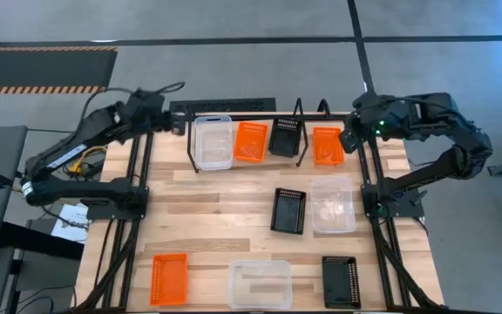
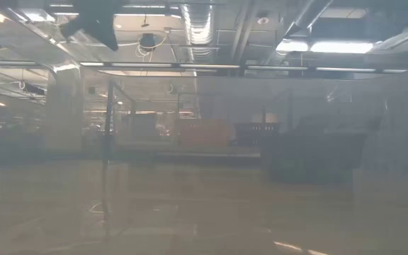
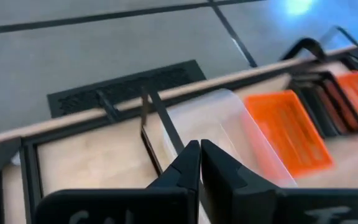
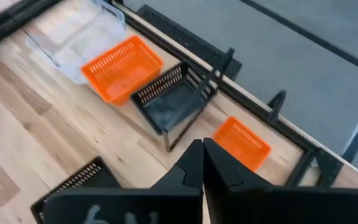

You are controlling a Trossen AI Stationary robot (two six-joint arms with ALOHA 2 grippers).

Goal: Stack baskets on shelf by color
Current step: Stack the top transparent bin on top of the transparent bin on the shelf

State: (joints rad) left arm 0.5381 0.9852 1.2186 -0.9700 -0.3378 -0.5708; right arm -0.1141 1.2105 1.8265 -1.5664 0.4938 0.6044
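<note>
Overhead arrangement of the nine baskets on the slatted tabletop [image 1: 207,196]. The shelf [image 1: 244,162], a light board in a black wire frame, stands at the far edge of the table. On it, from the left arm's side, sit a clear basket [image 1: 212,141], an orange basket [image 1: 251,141] and a black perforated basket [image 1: 285,137]. A second orange basket [image 1: 327,145] lies just beyond the shelf's wire end loop, on the right arm's side; whether it rests on the board or on the tabletop cannot be told.

In the middle of the table a black basket [image 1: 288,210] lies beside a clear basket [image 1: 332,206], near but apart. Along the near edge, well separated, are an orange basket [image 1: 168,278], a clear basket [image 1: 259,284] and a black basket [image 1: 341,281].

The left gripper [image 1: 176,125] hovers at the far left corner of the shelf, just beside the clear basket there. In the left wrist view its fingers [image 3: 188,167] are pressed together and hold nothing. The right gripper [image 1: 349,139] hovers at the far right, just beside the second orange basket. In the right wrist view its fingers [image 4: 194,163] are likewise clenched and empty, above the tabletop between the black and orange baskets.

The low view is hazed over; only a dark arm part shows at the top, and the baskets appear as faint shapes.
</note>
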